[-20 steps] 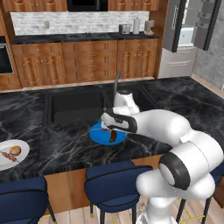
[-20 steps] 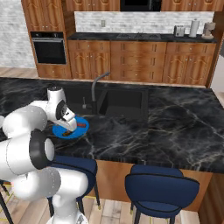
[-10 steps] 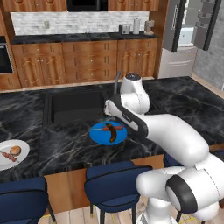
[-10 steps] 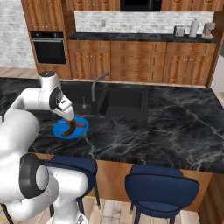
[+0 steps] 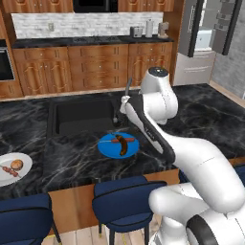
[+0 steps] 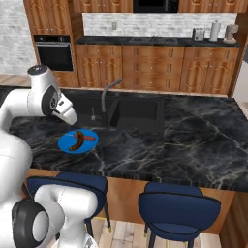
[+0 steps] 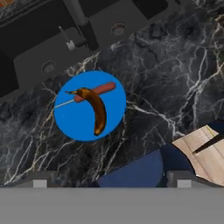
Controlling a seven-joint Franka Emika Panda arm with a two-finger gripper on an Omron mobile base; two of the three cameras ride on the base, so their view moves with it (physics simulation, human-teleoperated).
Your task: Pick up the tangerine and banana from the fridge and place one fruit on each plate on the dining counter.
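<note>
Hand view looks down on the banana (image 7: pixel 96 109) lying on the blue plate (image 7: pixel 74 124); left base view shows the tangerine (image 5: pixel 16 164) on the white plate (image 5: pixel 21 174), both on the counter (image 5: pixel 206 115). Task looks complete. Tool spread cannot be told.

A black built-in oven (image 6: pixel 54 52) is sitting among brown wooden wall cabinets (image 5: pixel 98 65). Three small grey appliances (image 6: pixel 213 32) are standing side by side on the dark wall-side counter (image 6: pixel 145 40), beneath pale brick tiling (image 5: pixel 72 23).
</note>
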